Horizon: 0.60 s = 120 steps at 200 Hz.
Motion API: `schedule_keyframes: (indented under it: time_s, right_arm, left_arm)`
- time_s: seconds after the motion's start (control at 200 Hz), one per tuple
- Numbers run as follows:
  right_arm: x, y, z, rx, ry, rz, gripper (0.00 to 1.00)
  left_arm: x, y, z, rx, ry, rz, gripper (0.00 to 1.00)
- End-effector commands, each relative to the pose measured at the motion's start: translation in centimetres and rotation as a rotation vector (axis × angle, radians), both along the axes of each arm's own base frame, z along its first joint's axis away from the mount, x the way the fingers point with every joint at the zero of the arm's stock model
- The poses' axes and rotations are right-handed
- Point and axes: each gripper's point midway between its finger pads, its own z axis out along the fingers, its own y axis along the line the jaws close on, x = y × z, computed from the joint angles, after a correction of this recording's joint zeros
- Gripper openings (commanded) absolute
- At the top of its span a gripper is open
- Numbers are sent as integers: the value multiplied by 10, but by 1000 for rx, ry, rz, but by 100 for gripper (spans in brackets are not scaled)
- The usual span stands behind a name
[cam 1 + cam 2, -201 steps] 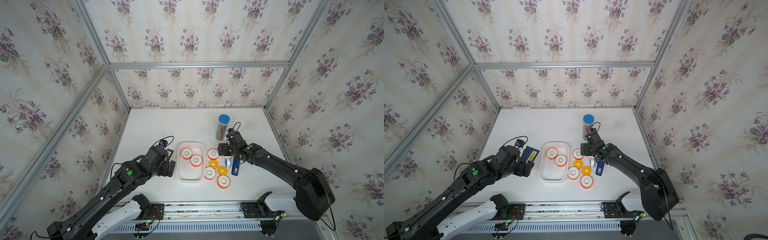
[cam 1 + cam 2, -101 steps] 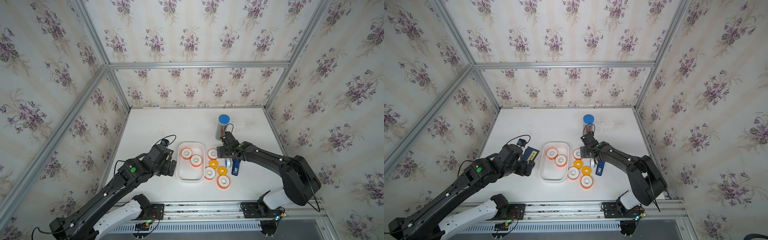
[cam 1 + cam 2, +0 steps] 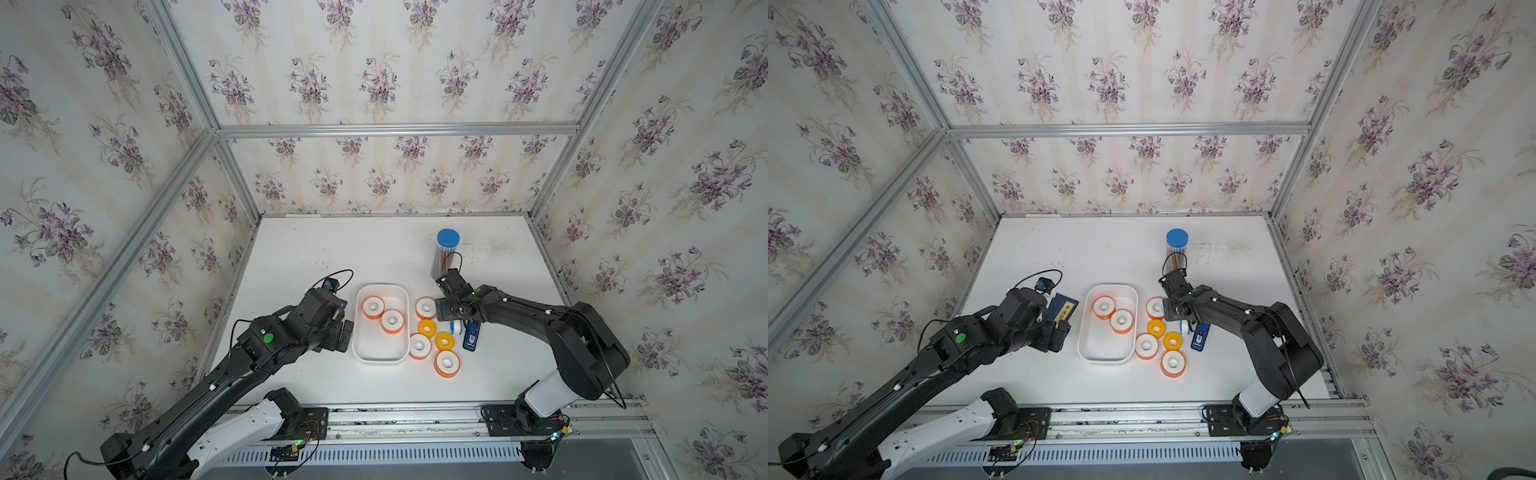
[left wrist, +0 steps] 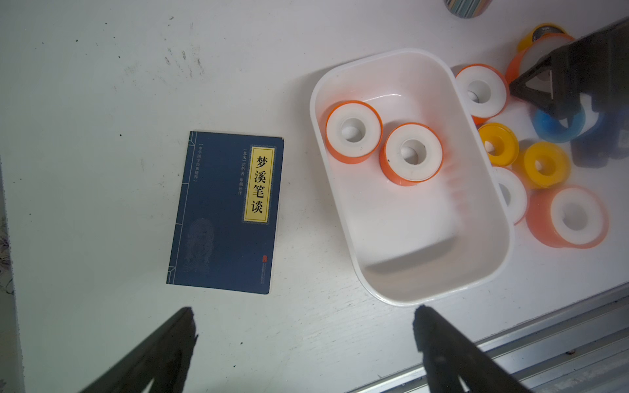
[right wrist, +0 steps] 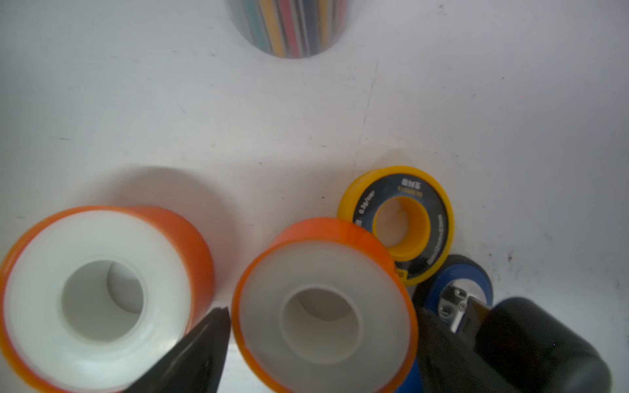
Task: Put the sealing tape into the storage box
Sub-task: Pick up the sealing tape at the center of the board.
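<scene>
At lower left in both top views, the left gripper (image 3: 342, 337) hovers with its jaws spread wide and nothing between them, just left of the shallow white rounded plastic storage box (image 3: 380, 360). Left of centre in the left wrist view lies a flat navy booklet with a yellow label (image 4: 224, 217), apart from the box. Two white-faced tape rolls with orange rims (image 3: 373, 307) lie flat and touching in the box's far half.

Right of the box, loose on the white table (image 3: 332, 257), are a third orange-rimmed roll (image 3: 425, 307), two small yellow rolls (image 3: 427, 328) and two more orange-rimmed rolls (image 3: 447, 363) toward the bottom of the frame.

The right gripper (image 5: 321, 316) sits low over this cluster. Its jaws flank a sixth orange-rimmed roll (image 5: 323, 265), but I cannot tell whether they press on it. Beside it lie a black-faced yellow roll (image 5: 396, 221), a blue-and-white roll (image 4: 553, 132) and a blue-and-black bar (image 3: 471, 338). Above them, a clear tube with a blue lid (image 3: 448, 240) stands upright.
</scene>
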Motion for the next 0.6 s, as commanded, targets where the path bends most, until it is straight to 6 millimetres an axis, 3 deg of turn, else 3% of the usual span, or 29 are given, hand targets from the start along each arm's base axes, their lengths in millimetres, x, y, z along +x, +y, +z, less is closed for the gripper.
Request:
schedule_keyframes:
  time_s: [0.0,0.29,0.395,0.595]
  right_arm:
    - [5,-1,-1,-22,-11,-6,86]
    - [8,3,1,-4,-18,-6,74]
    - [9,5,9,11,-32,-1,69]
    - [5,11,30,36,-58,24,68]
  left_arm:
    - [1,0,2,4,-4,-1,100]
    - [1,0,1,3,-1,0,100]
    - [0,0,2,1,-3,0,100]
    - [0,1,3,0,-9,4,100]
